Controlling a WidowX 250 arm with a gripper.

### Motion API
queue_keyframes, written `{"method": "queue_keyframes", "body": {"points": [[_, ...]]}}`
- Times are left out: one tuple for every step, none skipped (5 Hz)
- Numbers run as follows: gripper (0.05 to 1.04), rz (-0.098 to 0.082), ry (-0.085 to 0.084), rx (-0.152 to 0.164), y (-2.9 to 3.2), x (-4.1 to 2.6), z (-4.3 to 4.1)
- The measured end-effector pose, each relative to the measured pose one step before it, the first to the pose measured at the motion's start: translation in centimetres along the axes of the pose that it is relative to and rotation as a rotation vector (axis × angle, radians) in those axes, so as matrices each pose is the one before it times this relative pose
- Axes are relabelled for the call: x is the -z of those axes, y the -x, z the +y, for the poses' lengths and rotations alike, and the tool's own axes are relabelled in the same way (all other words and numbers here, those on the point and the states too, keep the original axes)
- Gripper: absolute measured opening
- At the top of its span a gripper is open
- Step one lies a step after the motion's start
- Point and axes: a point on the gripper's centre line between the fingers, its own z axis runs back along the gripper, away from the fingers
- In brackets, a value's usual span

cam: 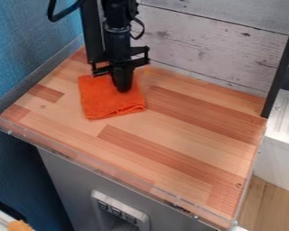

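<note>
The black gripper (122,85) points down at the upper left of the wooden work surface, its tip over the upper right part of an orange cloth (101,99). Its lower end appears to touch the cloth or hang just above it; which of these cannot be told. The cloth lies mostly flat, its front edge folded over in layers, and its upper edge is partly hidden behind the gripper.
The wooden tabletop (177,126) has a clear raised rim (99,170) along its front. White planks (213,49) rise behind it, a blue wall (20,49) stands at left, and a black post (281,67) stands at the back right corner.
</note>
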Motion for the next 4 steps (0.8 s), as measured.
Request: {"method": "queue_keyframes", "body": {"points": [[0.059, 0.0126, 0.0074, 0.0111, -0.203, 0.360, -0.093], [0.059, 0.0159, 0.0075, -0.0050, -0.262, -0.001, 0.503], [0.059, 0.0188, 0.0112, 0.0914, -0.147, -0.147, 0.284], [0.059, 0.0028, 0.0228, 0.1363, -0.797, -0.222, 0.867]]}}
